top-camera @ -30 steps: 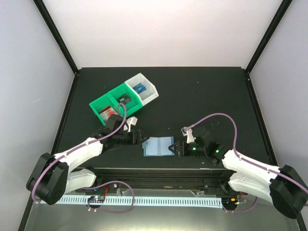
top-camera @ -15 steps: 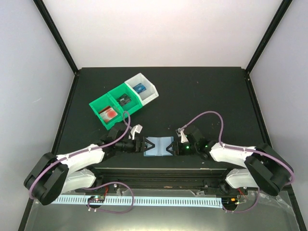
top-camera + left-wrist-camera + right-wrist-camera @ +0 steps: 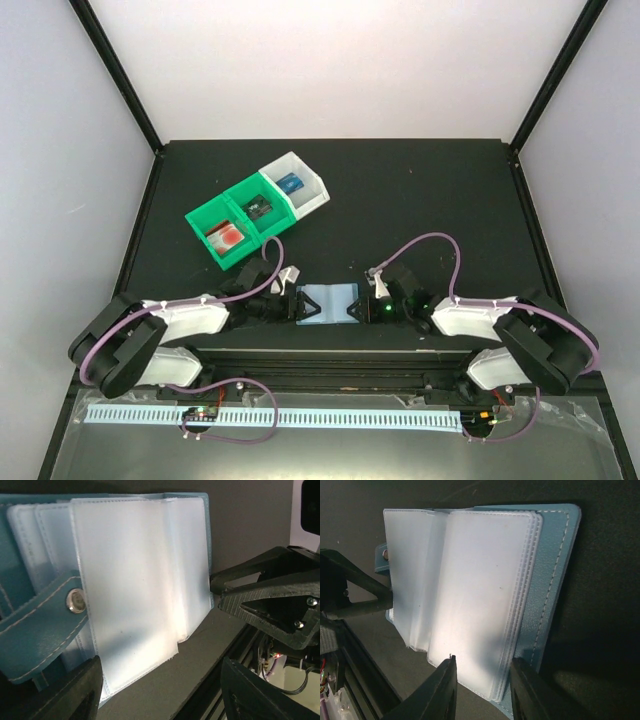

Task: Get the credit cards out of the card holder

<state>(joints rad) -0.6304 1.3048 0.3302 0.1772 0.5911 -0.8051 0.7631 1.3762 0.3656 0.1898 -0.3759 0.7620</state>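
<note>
The pale blue card holder lies open on the black table between both grippers. Its clear sleeves fan out, and no card shows in them in either wrist view. A red card lies in the left green bin compartment. A black card lies in the middle compartment and a blue card in the white bin. My left gripper is open at the holder's left edge, jaws wide apart. My right gripper is open at its right edge, over the sleeves' near corner.
The green bin and the white bin stand at the back left. The table's front edge and a black rail run just near the holder. The holder's snap strap sticks out by my left gripper.
Both arms have folded in and lowered. My left gripper has stayed at the holder's left edge. My right gripper has closed in on the right edge.
</note>
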